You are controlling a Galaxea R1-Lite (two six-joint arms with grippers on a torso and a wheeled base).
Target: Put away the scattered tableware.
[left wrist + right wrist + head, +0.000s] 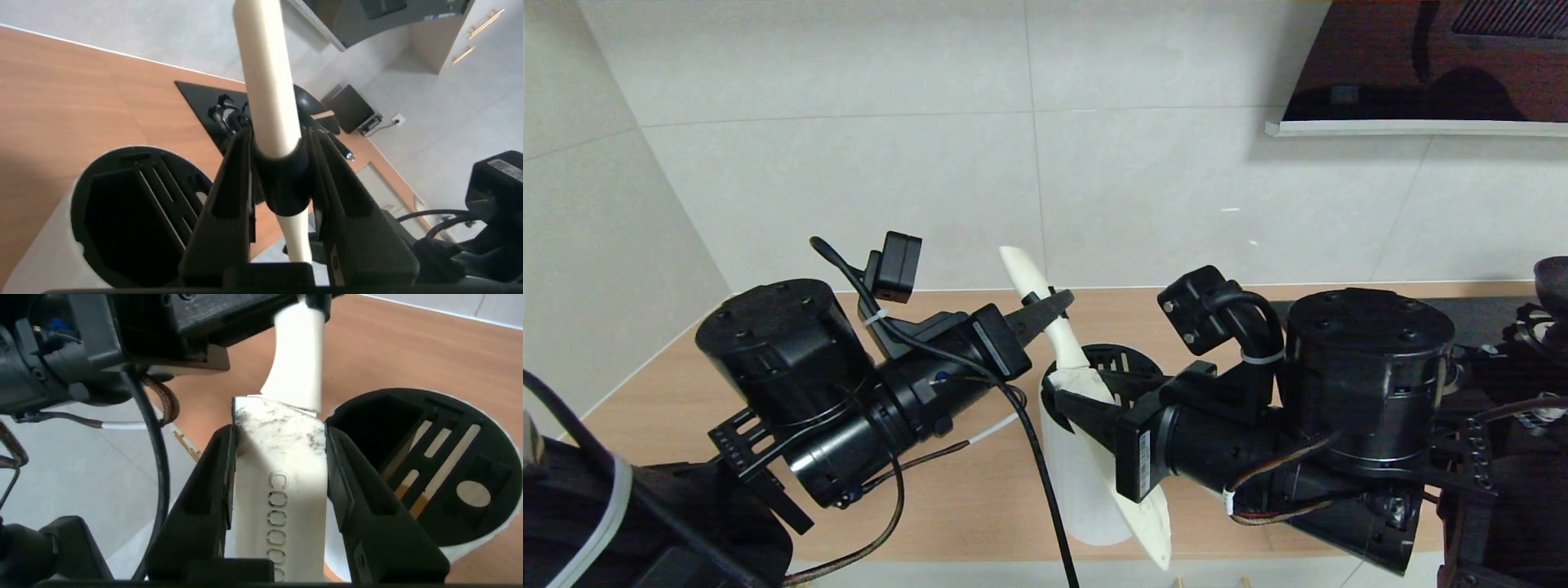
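Right gripper (1081,402): fingers clamped on the flat end of the white utensil (1068,343), which slants just beside the holder (1082,498) on the surface (964,498). Left gripper (1049,309): fingers clamped on its handle, farther back. Judged step: handover from the right gripper to the left. Next: one gripper releases; the other uprights it over a slot.
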